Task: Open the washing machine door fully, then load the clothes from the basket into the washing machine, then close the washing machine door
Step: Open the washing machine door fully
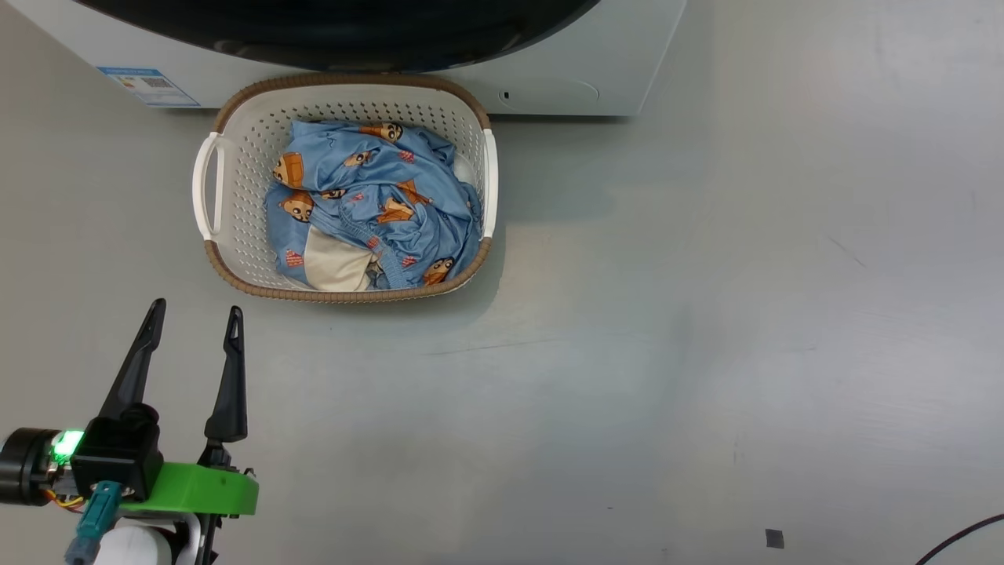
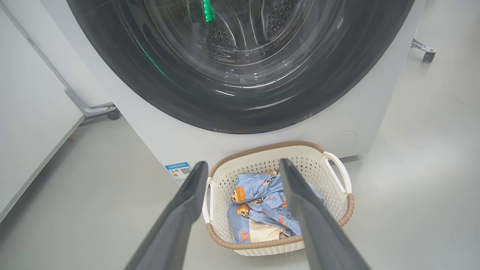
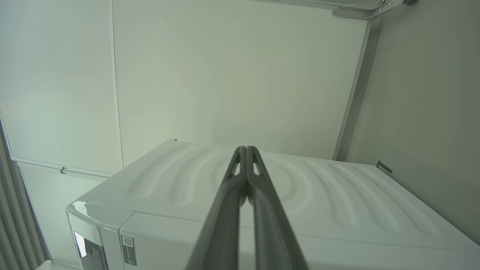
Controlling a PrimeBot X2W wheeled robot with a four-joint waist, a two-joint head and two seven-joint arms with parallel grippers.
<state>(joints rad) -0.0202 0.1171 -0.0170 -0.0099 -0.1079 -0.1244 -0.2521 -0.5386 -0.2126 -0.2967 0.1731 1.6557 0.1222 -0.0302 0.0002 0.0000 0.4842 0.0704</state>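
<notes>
Left end effector (image 1: 197, 308): released, its fingers spread wide with nothing between them. I see it low on the left of my head view, over bare floor (image 1: 706, 314), short of the basket's near rim and not touching it.
Right end effector (image 3: 246, 149): clenched, both fingers pressed together and empty. Its own camera looks across the machine's ribbed white top toward a pale wall panel (image 3: 232, 67).
Basket (image 1: 243, 157): standing on the floor just in front of the washing machine (image 1: 565, 71), far rim close to the machine's front.
Clothes (image 1: 369, 196): all in the basket, a crumpled blue bear-print heap with a cream patch at the near side.
Washing machine door (image 2: 240, 108): from my left wrist view it sits flat against the front, the drum visible through the glass.
Energy sticker (image 1: 149, 85): at the machine's lower front corner, left of the basket.
</notes>
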